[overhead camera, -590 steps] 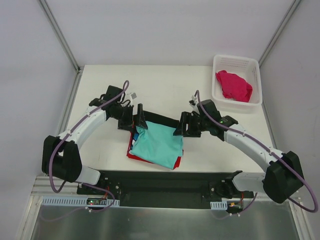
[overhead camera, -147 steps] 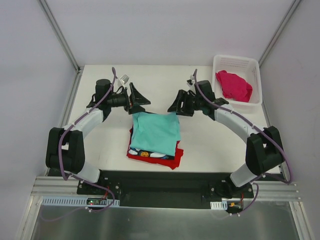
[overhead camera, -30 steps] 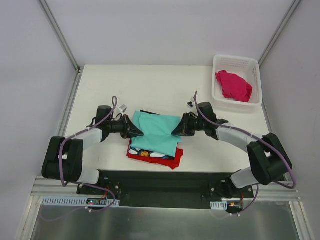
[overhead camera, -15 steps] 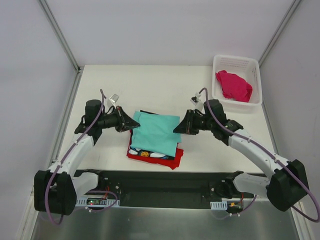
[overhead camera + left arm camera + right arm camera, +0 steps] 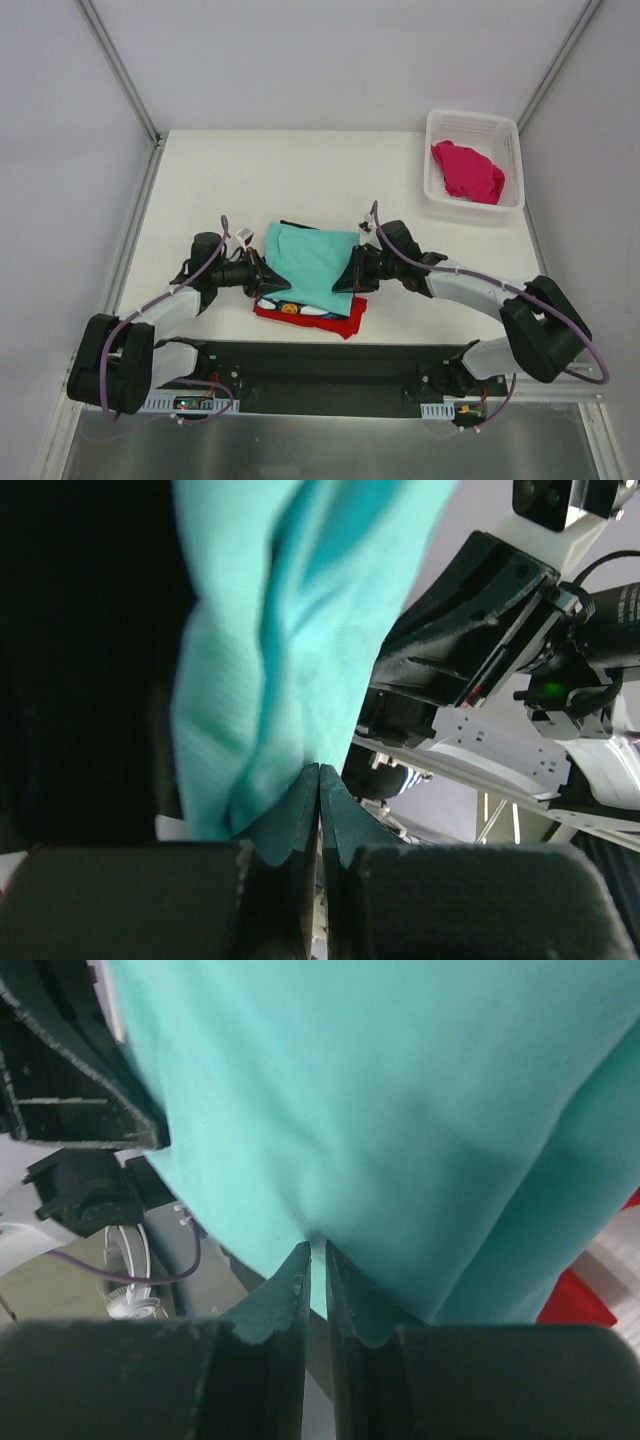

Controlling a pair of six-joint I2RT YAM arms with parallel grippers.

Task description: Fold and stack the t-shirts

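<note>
Held by both grippers above the white table [image 5: 250,170]: soft mint-teal cloth t-shirt [image 5: 310,262], a smooth rectangle topping a red cloth t-shirt [image 5: 340,325]. Left jaws pressed together at its left edge, right jaws nearly together opposite.

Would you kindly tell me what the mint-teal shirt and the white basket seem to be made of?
The mint-teal t-shirt looks like soft matte knit cloth, perhaps cotton: it drapes in folds and shows a fine weave up close. The white lattice basket looks like rigid moulded plastic: smooth rim, slotted walls.
</note>
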